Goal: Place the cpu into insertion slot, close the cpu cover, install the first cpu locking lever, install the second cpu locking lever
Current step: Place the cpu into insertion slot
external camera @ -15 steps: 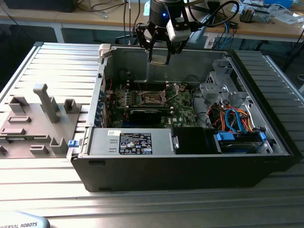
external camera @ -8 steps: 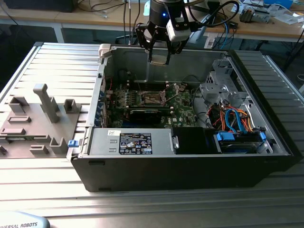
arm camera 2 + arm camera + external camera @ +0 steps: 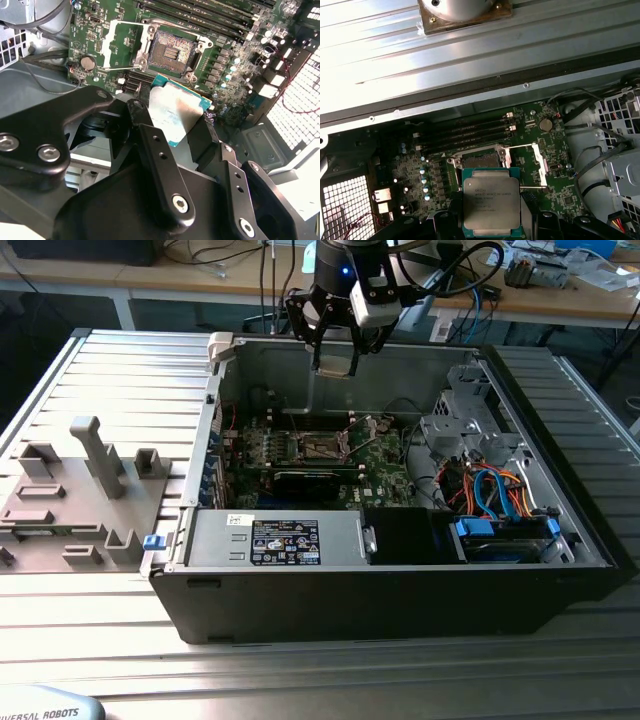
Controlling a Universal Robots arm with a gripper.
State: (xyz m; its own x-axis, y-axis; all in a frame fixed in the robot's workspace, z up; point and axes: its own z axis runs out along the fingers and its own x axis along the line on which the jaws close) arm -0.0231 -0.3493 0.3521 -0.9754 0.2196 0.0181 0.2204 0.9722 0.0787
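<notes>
The claw [image 3: 492, 222] is clenched on the cpu [image 3: 491, 202], its fingers [image 3: 150, 132] pinching two opposite edges and the metal lid facing up. A grip on edges that thin is the first risk, since a small slip or a jolt could tilt the chip or drop it. Beyond the chip lies the open socket [image 3: 480, 160], bare and well apart from the cpu. In the exterior view the claw [image 3: 335, 362] hangs at about twelve o'clock from the socket, above the case's rear wall. If the chip comes down skewed, turned the wrong way or off centre, its corner would likely land on the contact field and bend it. A hard push would make that worse. The cover [image 3: 540, 167] is swung open beside the socket, so a wide finger passing close could clip its frame or knock it shut too soon. Farther out, the board [image 3: 560, 200] carries memory slots [image 3: 465, 135] just past the socket, which leave the claw little room. In the exterior view, loose cables [image 3: 490, 485] lie at three o'clock. The case [image 3: 380, 600] rests on the ribbed table [image 3: 120, 360], and if it shifts, the aim is lost.
</notes>
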